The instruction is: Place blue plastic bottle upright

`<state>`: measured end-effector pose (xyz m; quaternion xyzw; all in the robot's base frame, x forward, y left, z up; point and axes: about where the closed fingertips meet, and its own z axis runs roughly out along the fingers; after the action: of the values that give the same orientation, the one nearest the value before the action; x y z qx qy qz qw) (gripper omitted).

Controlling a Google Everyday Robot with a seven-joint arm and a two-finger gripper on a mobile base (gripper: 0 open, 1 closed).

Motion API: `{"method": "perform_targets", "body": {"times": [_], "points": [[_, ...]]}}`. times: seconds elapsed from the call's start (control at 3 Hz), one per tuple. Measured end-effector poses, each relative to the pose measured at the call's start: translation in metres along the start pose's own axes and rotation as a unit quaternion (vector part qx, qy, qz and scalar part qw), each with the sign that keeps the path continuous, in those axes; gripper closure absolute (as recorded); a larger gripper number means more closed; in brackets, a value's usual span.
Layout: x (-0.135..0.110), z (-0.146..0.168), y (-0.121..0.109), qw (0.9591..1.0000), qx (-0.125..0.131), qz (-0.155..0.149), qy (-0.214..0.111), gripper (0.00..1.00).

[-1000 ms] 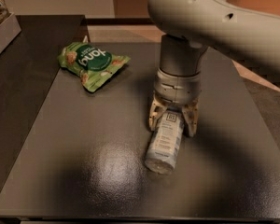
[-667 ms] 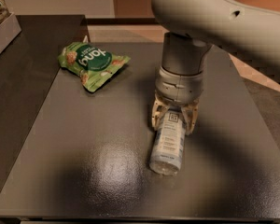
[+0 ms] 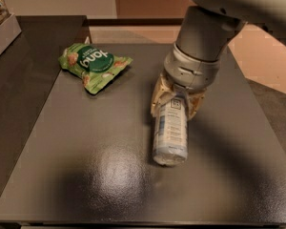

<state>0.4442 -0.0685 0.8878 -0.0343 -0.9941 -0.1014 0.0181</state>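
The blue plastic bottle point(image 3: 170, 130) is clear with a pale blue-and-white label and a small dark square logo. It hangs tilted, its base low near the dark table point(image 3: 109, 175) and its cap end hidden up between the fingers. My gripper point(image 3: 175, 104) comes down from the grey arm point(image 3: 200, 46) at centre right. Its tan fingers point(image 3: 158, 97) are shut on the bottle's upper part.
A green snack bag point(image 3: 94, 65) lies at the table's back left. A second dark surface point(image 3: 19, 80) adjoins on the left, with a box point(image 3: 2, 20) at its far corner. The table's right edge borders a light floor.
The arm and gripper have risen and shifted slightly, tipping the bottle more steeply; its base now points down toward the table.
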Motion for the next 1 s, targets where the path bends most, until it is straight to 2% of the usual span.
{"method": "perform_targets", "body": {"times": [0.33,0.67,1.0], "points": [[-0.010,-0.026,0.020,0.9938,-0.053,-0.083,-0.050,1.00],[-0.023,-0.045,0.040,0.9773,-0.096,-0.157,-0.105,1.00],[-0.024,-0.047,0.042,0.9729,-0.095,-0.178,-0.113,1.00]]}}
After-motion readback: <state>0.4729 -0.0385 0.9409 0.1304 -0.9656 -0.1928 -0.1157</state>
